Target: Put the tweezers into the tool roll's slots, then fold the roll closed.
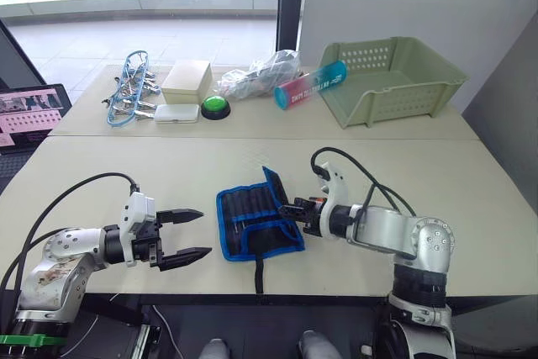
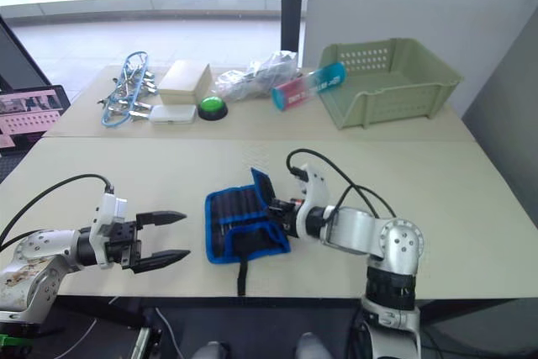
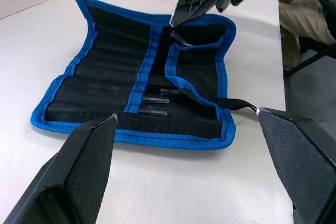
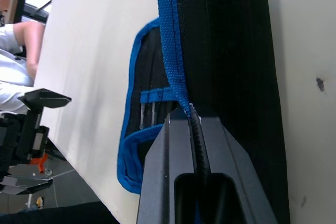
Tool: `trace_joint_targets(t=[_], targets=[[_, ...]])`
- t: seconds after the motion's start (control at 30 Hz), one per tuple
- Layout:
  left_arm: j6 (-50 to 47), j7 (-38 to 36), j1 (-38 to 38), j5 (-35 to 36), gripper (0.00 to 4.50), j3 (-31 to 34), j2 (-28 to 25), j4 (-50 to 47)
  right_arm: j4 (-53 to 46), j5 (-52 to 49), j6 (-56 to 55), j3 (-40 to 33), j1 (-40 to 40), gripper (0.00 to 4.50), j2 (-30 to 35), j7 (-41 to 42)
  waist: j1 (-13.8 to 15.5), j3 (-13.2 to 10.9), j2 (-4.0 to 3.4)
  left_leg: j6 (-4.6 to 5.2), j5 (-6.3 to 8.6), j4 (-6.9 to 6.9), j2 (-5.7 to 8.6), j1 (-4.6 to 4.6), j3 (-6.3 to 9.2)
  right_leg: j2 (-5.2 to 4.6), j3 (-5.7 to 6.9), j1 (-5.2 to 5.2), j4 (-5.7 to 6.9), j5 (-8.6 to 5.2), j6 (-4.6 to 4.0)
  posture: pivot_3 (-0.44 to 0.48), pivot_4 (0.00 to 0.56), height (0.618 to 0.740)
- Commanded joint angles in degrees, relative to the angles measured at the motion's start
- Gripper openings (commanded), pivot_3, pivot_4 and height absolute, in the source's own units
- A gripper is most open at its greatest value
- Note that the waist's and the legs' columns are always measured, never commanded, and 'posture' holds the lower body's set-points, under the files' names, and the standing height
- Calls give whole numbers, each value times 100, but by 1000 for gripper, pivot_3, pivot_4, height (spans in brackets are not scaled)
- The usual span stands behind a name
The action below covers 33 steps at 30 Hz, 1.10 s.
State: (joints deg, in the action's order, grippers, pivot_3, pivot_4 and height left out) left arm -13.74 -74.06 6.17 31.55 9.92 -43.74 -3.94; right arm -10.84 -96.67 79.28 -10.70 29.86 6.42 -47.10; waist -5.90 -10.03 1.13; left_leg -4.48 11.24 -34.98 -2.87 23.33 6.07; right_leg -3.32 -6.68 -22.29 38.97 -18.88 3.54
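I see bare tabletop (image 1: 471,199) all around the tool roll (image 1: 256,224), which lies between my tools. My right tool (image 1: 292,209) is clamped on the roll's blue-edged flap, lifting it. My left tool (image 1: 187,235) hangs wide open, empty, just beside the roll's opposite edge. Tweezers (image 3: 155,99) sit in the slots (image 3: 115,72).

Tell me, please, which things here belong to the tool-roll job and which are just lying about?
Job: tool roll, its blue edge pinched by the right gripper; tweezers tucked in its slots; left gripper, open beside it.

Lying about: green basket, clamps bundle, beige box, green button, tube.
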Motion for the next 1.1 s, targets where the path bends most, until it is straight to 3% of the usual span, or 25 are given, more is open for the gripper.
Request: trace_joint_targets(t=[0.03,0.3,0.53,0.63,0.87,1.0,1.1], targets=[[47,2,35,-1,4500,45,-71,-118,-66,96,-359,588,-181,23,126,-55,-7,0,0,1,-1,1,0,0,-1,0,-1,0,0,0,0,0,150,740],[60,17,14,-4,4500,57,-76,-126,523,681,-792,1127,-234,23,189,243,-3,1,2,2,-2,0,0,-3,-1,0,-1,2,-1,0,0,0,150,740],[61,21,12,-11,4500,51,-77,-118,632,776,-754,1179,86,2274,409,860,-1,2,2,26,-17,-1,-1,-9,-1,3,-4,6,-1,0,-1,0,150,740],[-11,62,-12,32,4500,76,-66,-129,395,697,-727,1025,508,3225,804,1667,26,0,0,29,-18,-2,-1,-7,-1,3,-4,6,0,0,-2,0,150,740],[-835,495,-69,361,4500,93,55,-338,-390,2053,-1153,1340,574,3225,1944,4872,49,0,1,34,-15,9,2,7,1,2,1,-2,-7,0,-2,0,150,740],[-1874,1057,-123,917,4500,178,175,-654,-463,3424,-2344,1702,222,3225,2300,6678,49,0,2,35,-15,5,1,9,2,2,0,-1,-12,0,-2,0,150,740],[-2553,1487,-271,1302,4500,291,234,-877,-43,4783,-3708,2189,-139,2461,2590,7954,54,0,3,35,-15,-1,2,9,2,0,1,4,-15,0,-1,0,150,740]])
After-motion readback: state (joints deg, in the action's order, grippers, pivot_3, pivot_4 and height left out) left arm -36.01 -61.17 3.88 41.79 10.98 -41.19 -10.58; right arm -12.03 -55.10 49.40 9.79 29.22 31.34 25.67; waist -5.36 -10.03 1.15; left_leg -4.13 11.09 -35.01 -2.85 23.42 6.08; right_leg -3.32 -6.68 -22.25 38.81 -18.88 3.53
